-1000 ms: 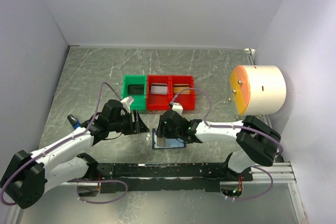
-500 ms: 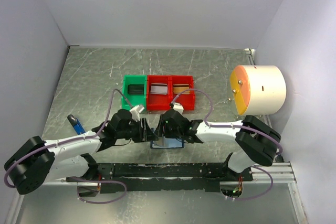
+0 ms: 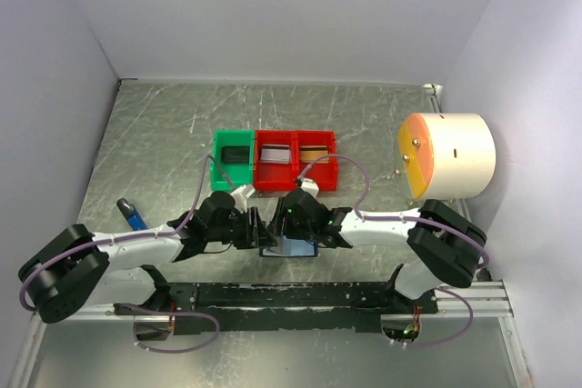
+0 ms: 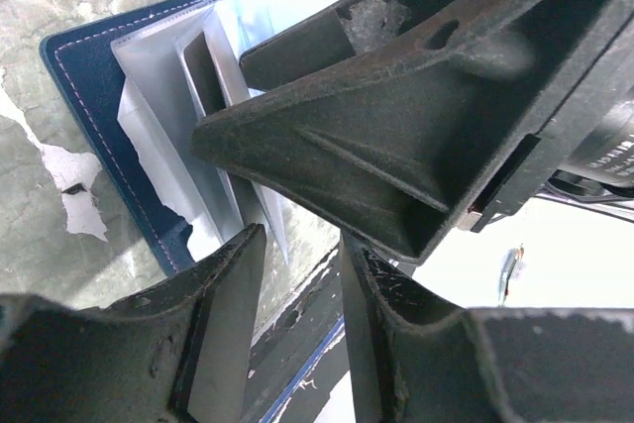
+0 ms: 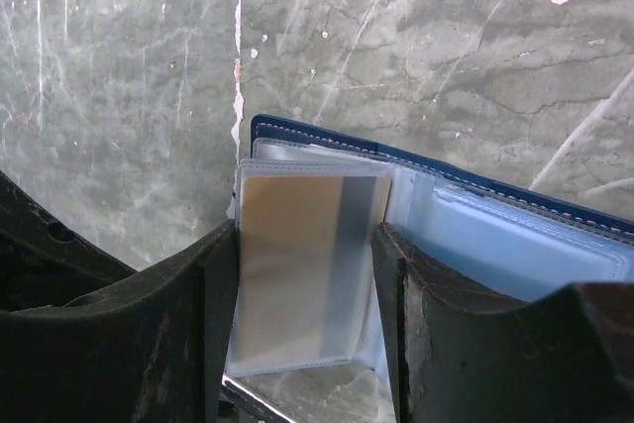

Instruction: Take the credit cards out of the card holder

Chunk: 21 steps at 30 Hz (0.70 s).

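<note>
— Overhead, what do I have?
— I see a grey marbled bench and white walls. The green bin holds a dark card, the red bins a silvery card and a tan card. The card holder lies open in front of the bins.
— Left wrist?
— My left hand is beside the clear sleeves. I can't tell if it grips.
— Right wrist?
— My right hand clamps one of them, with a tan-and-silver card inside.

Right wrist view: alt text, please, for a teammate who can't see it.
The right gripper pinches, from both sides, a clear sleeve holding a tan-and-silver credit card. The sleeve belongs to the open navy card holder lying on a scratched grey table.
</note>
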Each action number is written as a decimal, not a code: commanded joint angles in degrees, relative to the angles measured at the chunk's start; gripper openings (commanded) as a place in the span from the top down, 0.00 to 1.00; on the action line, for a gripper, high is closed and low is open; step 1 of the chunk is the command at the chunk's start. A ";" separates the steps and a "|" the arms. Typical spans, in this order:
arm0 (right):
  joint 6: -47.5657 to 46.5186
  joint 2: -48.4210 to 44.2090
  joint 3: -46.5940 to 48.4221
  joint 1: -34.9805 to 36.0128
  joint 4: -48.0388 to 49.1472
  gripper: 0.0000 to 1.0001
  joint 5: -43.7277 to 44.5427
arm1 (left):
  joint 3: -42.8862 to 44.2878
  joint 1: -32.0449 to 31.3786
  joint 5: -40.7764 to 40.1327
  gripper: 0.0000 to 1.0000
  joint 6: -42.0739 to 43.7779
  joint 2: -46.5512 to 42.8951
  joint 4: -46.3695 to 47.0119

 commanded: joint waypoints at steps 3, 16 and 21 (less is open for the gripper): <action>-0.29 2.87 -1.71 0.36 -5.24 0.47 -1.60 | 1.22 -0.50 -1.48 0.53 -0.47 2.88 5.77; -2.51 -0.43 0.11 0.15 -7.09 0.41 -1.39 | 8.34 -2.72 -10.85 0.93 0.28 6.80 -7.67; -4.05 -4.21 2.07 -0.81 -11.29 0.27 -0.07 | 9.77 -3.76 -16.02 0.93 -0.10 4.95 -14.51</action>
